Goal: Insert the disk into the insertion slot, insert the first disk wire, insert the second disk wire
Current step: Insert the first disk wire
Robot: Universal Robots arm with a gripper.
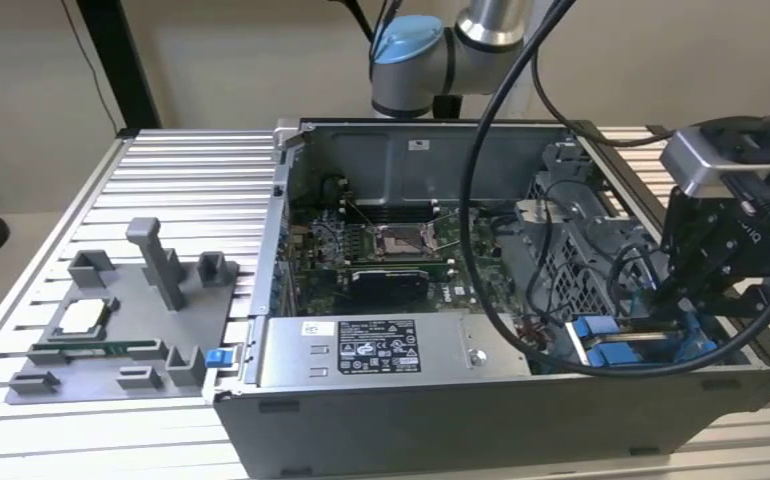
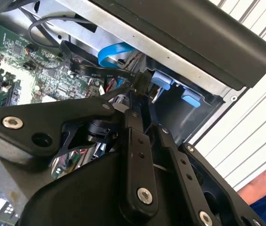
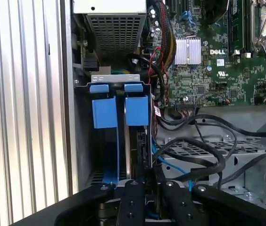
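My fingers [image 2: 137,96] are drawn together on a black wire connector [image 2: 142,83], and its flat black lead runs off over the motherboard [image 2: 38,70]. I hang over the corner of the computer case [image 1: 492,420] at the exterior view's right, on the case's near edge. The case stands on the slatted desk [image 1: 185,180], toward the desk's edge on that same side.

The disk [image 3: 140,143] looks to be in already. In the first wrist view it stands on edge inside the insertion slot [image 3: 115,78], with the blue tabs [image 3: 104,113] at the slot's mouth. So I judge the first step done.

The connector I hold is close by the disk's end. I cannot tell whether it has met its socket, nor whether it belongs to the first wire or the second. A blue flat wire [image 2: 116,52] passes along the case wall nearby, and where its end goes is hidden. As I read it, the wiring is what is left to do.
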